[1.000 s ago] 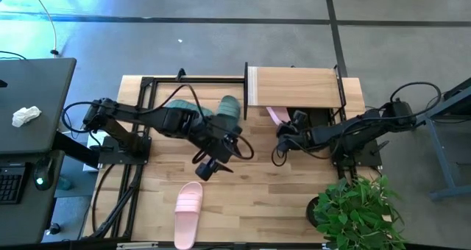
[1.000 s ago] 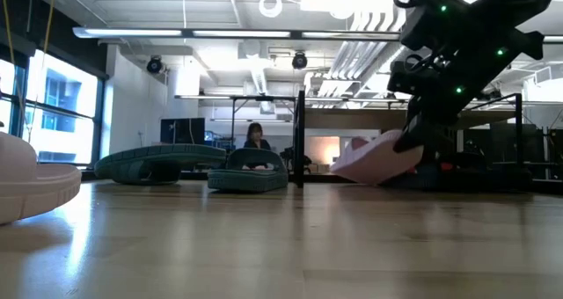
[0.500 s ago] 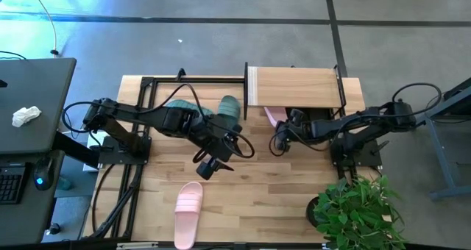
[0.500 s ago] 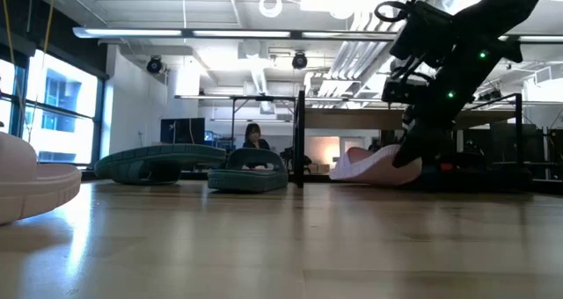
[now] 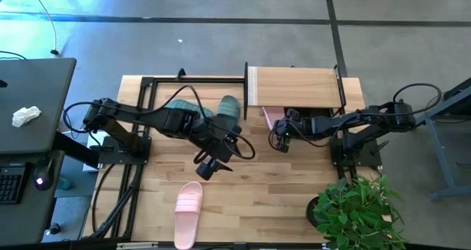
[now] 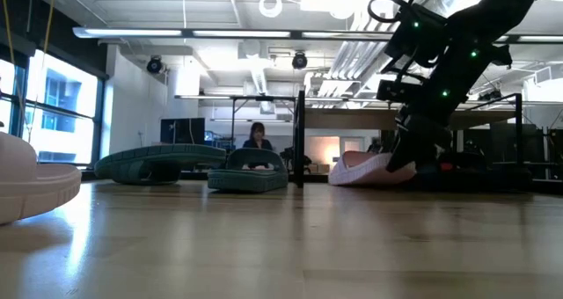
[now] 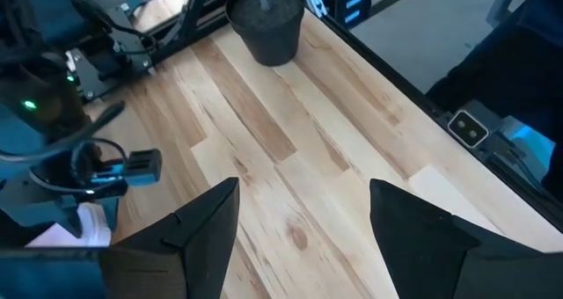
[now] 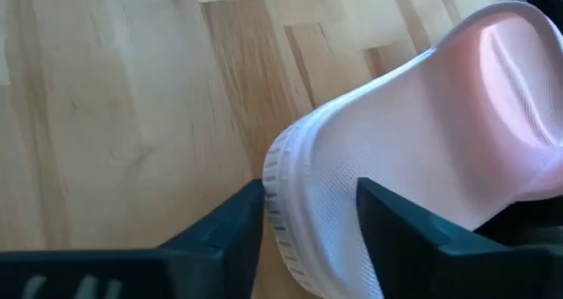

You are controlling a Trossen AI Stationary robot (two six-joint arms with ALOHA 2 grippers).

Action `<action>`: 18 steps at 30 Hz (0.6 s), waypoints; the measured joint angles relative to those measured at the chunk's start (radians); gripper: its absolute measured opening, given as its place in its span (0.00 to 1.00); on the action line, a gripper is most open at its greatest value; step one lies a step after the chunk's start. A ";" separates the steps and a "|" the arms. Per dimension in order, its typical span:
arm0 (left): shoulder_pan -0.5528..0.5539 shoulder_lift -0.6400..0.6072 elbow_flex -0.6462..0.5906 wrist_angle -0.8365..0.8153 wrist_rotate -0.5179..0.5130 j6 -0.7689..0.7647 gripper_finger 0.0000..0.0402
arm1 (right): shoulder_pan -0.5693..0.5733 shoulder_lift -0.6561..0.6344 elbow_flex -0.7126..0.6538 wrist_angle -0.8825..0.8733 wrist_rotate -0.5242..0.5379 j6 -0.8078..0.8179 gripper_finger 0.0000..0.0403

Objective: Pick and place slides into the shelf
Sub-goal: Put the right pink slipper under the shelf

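Observation:
A pale pink slide [image 5: 273,116] lies on the table at the front of the shelf [image 5: 294,87], partly under its wooden top board. My right gripper [image 8: 310,220] is open, with one finger on each side of the slide's rim. My left gripper [image 5: 208,166] hangs open above the middle of the table, nothing between its fingers [image 7: 303,229]. A second pink slide [image 5: 188,213] rests on its sole near the table's front edge. Two teal-green slides [image 5: 180,106] [image 5: 229,106] lie at the far left. My right gripper comes down at a slant from the table's right, its fingers [image 8: 224,229] standing across the pink slide's rim [image 8: 286,189] at the end that sticks out from the shelf. I cannot tell whether they touch it. The slide lies flat on the table [image 6: 369,170].
A bare black metal frame [image 5: 147,84] stands at the far left beside the teal slides. A potted plant [image 5: 357,206] sits at the table's near right corner. Bare wood shows between the two grippers and in front of the shelf.
My right arm has swung a little toward the table's left and its wrist has turned. The pink slide, tilted with one end raised a second ago, has come down and now lies flat at the shelf's front. My left arm has kept still.

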 joint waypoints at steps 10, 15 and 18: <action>0.000 0.000 -0.048 0.003 0.000 -0.004 0.59 | -0.010 0.000 0.000 0.011 -0.065 -0.009 0.50; 0.000 0.000 -0.075 0.007 0.000 -0.026 0.59 | -0.010 0.000 0.000 0.012 -0.083 -0.025 0.50; -0.001 0.000 -0.085 0.008 0.000 -0.030 0.59 | -0.004 0.000 0.000 0.011 -0.076 -0.081 0.50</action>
